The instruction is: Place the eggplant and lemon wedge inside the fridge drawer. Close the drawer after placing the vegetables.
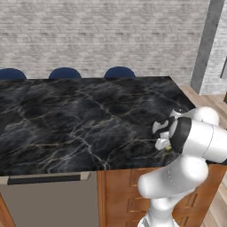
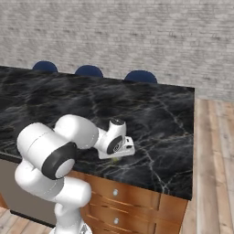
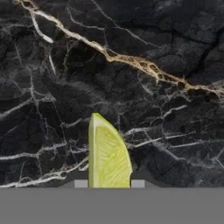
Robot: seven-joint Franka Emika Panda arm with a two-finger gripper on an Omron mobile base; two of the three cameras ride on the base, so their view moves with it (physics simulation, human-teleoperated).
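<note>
The lemon wedge [image 3: 107, 153], yellow-green with a pale rind, stands upright on the black marble counter [image 3: 131, 78] between my two finger tips. My gripper [image 3: 109, 183] is shut on it and points straight down at the counter. In the left base view the gripper [image 1: 165, 144] sits near the counter's front right corner, with a speck of the lemon wedge [image 1: 168, 148] under it. From the right base camera the gripper [image 2: 119, 153] hangs low over the front edge, the lemon wedge [image 2: 114, 159] just below it. The eggplant and the fridge drawer are out of view.
The counter [image 1: 80, 119] is a wide island with wooden drawers [image 2: 132, 201] below its front. A grey appliance panel [image 1: 48, 199] sits at the lower left. Three blue stool tops [image 1: 65, 73] line the far side. Wooden floor [image 2: 215, 151] lies to the right.
</note>
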